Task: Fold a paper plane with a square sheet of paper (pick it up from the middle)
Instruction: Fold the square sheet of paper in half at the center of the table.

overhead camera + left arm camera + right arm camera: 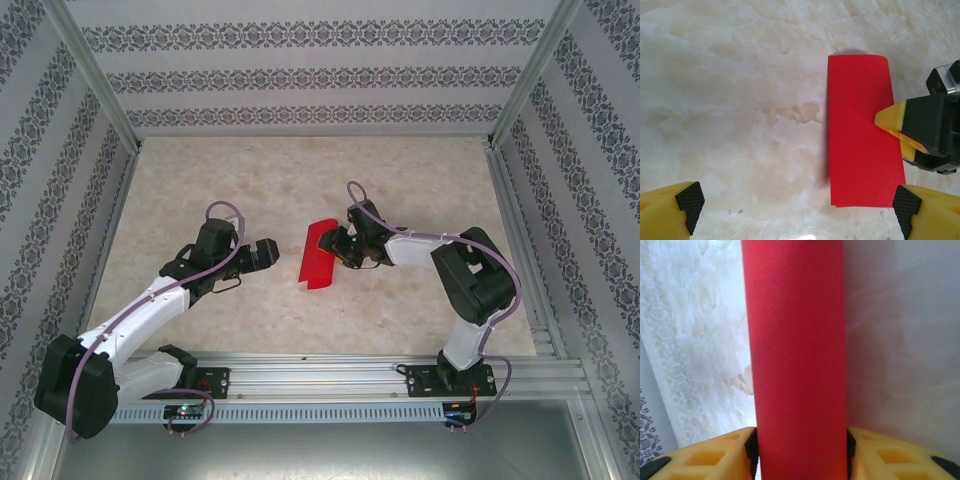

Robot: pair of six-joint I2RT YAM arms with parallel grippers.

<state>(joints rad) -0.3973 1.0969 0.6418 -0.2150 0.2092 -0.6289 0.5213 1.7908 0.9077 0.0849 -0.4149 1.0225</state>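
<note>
Yellow fingers [725, 455] of the right gripper [800, 456] frame the bottom of the right wrist view. The square sheet of paper [797, 350] fills the whole gap between them, and its red sides meet both pads. The jaws stand partway apart. I cannot tell whether they are squeezing the sheet or only bracketing it.

From above, the sheet [319, 257] sits near the middle of the table [420, 180], doubled into a narrow strip running near to far. Its far end looks rounded rather than creased flat, so the fold seems loose. The right gripper [340, 246] comes in from the right and meets the strip's right long edge, probably to hold the two layers together and keep the sheet from springing open.

The left gripper [797, 206] hangs just left of the sheet with its jaws fully open and nothing between its black pads [689, 202]. Its camera looks down on the strip and on the right arm's fingertip [892, 120] touching the red edge. That position suits watching and waiting, ready to press a crease or take a corner.

I judge the task early: one lengthwise fold is roughly laid, and no nose folds are visible.
</note>
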